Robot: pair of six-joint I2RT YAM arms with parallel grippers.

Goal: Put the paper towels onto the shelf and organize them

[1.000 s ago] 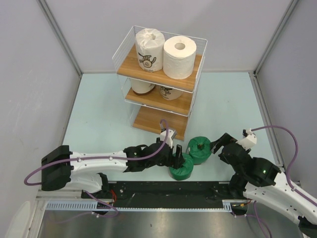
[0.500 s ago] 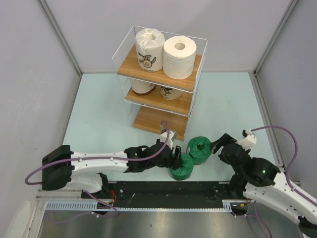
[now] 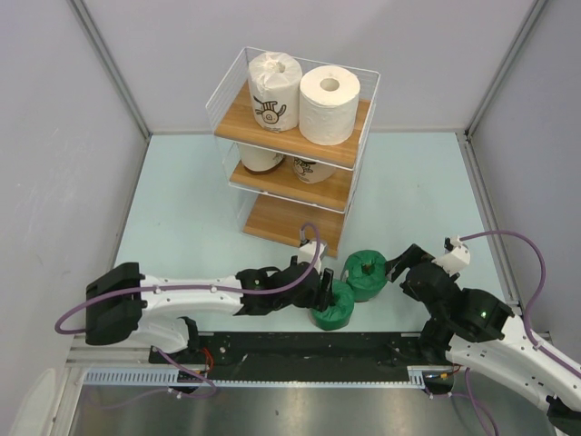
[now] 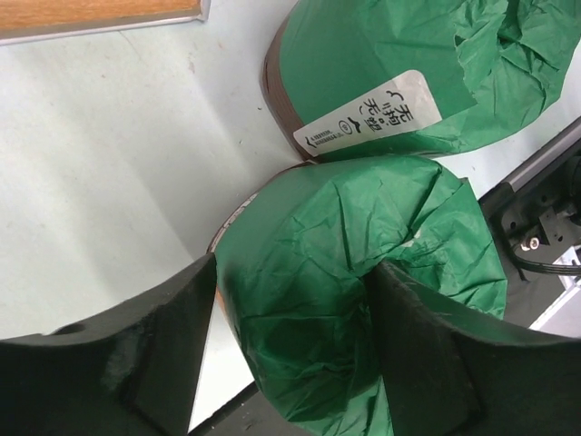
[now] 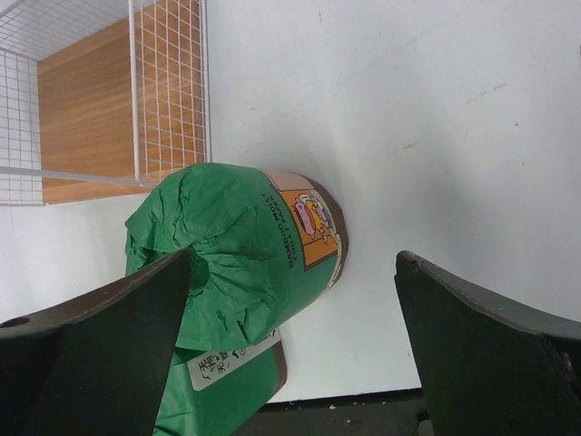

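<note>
Pale table (image 3: 182, 218): only overhead shows the shelf's (image 3: 238, 118) plain white roll (image 3: 329, 107).

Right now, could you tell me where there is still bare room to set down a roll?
Bare: the bottom board of the shelf, as far as visible, and the table on either side. Crowded: top board and middle board hold two rolls each; the two green rolls, left gripper and right gripper fill the front.

Left arm (image 3: 186, 295), right arm (image 3: 526, 350): white shells, black joints. My left hand (image 3: 325, 292), right hand (image 3: 395, 270) black. Purple cables (image 3: 543, 265).
</note>
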